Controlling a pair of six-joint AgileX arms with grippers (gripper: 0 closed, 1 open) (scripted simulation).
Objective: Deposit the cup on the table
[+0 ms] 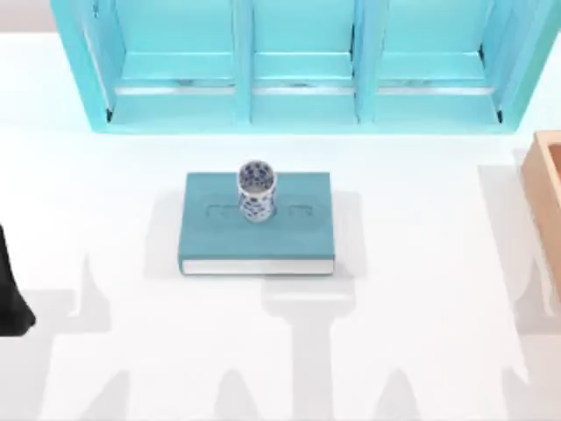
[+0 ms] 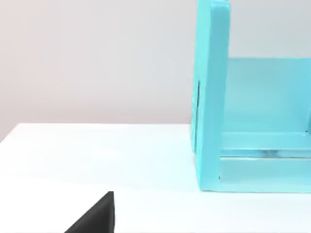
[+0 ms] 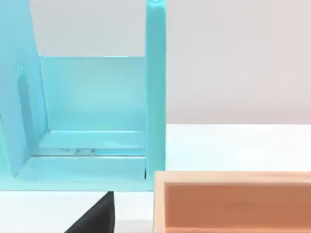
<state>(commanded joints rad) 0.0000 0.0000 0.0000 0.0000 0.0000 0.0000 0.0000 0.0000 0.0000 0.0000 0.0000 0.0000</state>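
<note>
The cup (image 1: 256,189), white with a blue floral pattern, stands upright on the back half of a teal book (image 1: 257,239) in the middle of the white table (image 1: 421,333). My left arm (image 1: 12,289) is parked at the table's left edge, far from the cup. A dark part of the left gripper (image 2: 95,217) shows in the left wrist view. A dark part of the right gripper (image 3: 95,216) shows in the right wrist view, above the table. Nothing is held by either one.
A light-blue cabinet (image 1: 298,70) with open compartments spans the back of the table. A wooden box (image 1: 545,189) sits at the right edge, and the box (image 3: 233,201) lies close in front of the right wrist camera. White tabletop surrounds the book.
</note>
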